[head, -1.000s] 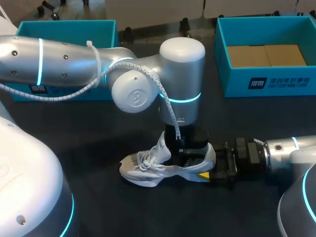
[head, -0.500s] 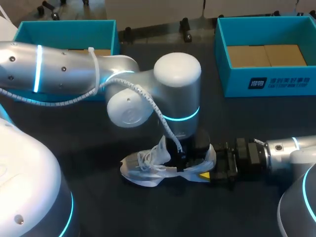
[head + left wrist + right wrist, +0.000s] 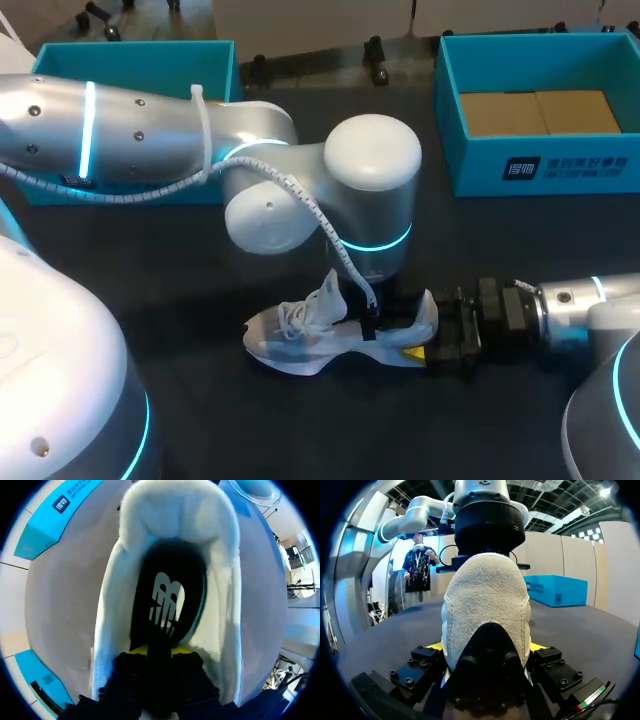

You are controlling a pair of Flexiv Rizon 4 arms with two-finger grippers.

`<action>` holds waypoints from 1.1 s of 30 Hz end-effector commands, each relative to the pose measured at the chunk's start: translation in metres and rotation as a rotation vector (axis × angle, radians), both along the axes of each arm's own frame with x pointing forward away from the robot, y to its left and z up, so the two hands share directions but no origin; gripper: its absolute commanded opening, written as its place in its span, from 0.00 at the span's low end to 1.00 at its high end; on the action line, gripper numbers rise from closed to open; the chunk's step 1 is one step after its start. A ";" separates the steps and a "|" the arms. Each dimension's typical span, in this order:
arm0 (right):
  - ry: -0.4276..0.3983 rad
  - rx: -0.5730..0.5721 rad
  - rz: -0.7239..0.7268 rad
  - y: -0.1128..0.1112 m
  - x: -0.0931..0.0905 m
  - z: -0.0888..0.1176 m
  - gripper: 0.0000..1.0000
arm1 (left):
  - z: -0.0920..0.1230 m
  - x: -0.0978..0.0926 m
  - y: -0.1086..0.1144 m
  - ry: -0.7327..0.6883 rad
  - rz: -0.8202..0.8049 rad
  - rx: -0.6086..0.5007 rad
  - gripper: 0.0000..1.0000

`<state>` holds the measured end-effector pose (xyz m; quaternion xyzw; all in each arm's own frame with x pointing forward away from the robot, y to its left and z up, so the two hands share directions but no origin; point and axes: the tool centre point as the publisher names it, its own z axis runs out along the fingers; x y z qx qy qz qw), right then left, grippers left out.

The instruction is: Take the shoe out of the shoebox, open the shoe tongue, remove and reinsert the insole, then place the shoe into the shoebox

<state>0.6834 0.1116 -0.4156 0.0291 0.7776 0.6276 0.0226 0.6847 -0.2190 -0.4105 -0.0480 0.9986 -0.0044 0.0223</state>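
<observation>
At the far left of the worktop stands a blue box. The left tool is sunk into the white shoe at mid-worktop, over its black insole; whether its fingers are apart or together I cannot tell. The right tool is clamped on the shoe's heel. At the far right sits the blue shoebox.

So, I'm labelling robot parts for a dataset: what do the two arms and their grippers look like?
The left arm and right arm are rounded silver-grey tubes with glowing cyan rings. A white coiled cable runs along the left arm. The left gripper and right gripper are black with yellow tips.
</observation>
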 end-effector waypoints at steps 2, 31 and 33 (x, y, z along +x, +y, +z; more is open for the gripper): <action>0.000 -0.005 0.002 0.002 -0.003 0.003 0.00 | -0.015 0.011 -0.004 -0.029 0.006 0.003 0.00; 0.000 -0.005 0.002 0.002 -0.003 0.003 0.00 | 0.057 0.007 0.020 0.279 -0.066 -0.132 0.00; 0.000 -0.005 0.002 0.002 -0.003 0.003 0.00 | 0.060 0.005 0.020 0.295 -0.074 -0.140 0.00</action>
